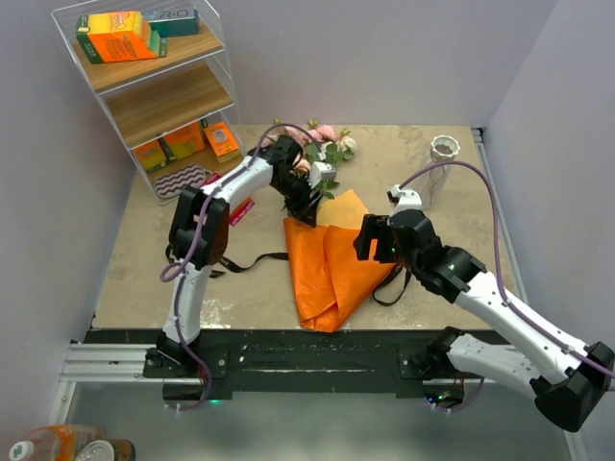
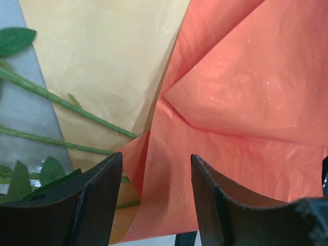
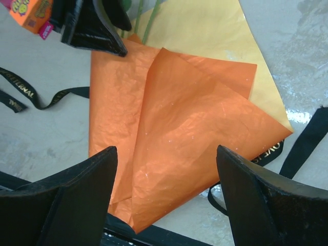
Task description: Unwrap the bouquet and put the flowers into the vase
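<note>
Overhead and wrist views of the opened bouquet wrap. The orange paper (image 1: 327,274) lies spread and loosely folded on the table (image 1: 154,279), near its front edge and between the two arms, with a yellow sheet (image 1: 348,206) showing from under its far side. The flowers (image 1: 322,136), pink and cream blooms with green leaves, rest at the far middle of the table. Their thin green stems (image 2: 51,97) run across the yellow sheet and disappear under the orange fold. The black ribbon (image 1: 255,261) lies loose on the tabletop to the left of the paper, and another stretch of it emerges at the paper's right edge. The left gripper (image 1: 306,209) hangs over the far end of the paper where the stems enter. Its fingers stand apart with nothing between them, the orange surface visible through the gap. The right gripper (image 3: 166,151) hovers above the right part of the orange paper, jaws spread wide and holding nothing. The vase (image 1: 444,152) stands upright at the far right corner, well apart from the flowers. A shelf unit (image 1: 163,96) carrying boxes occupies the far left.
</note>
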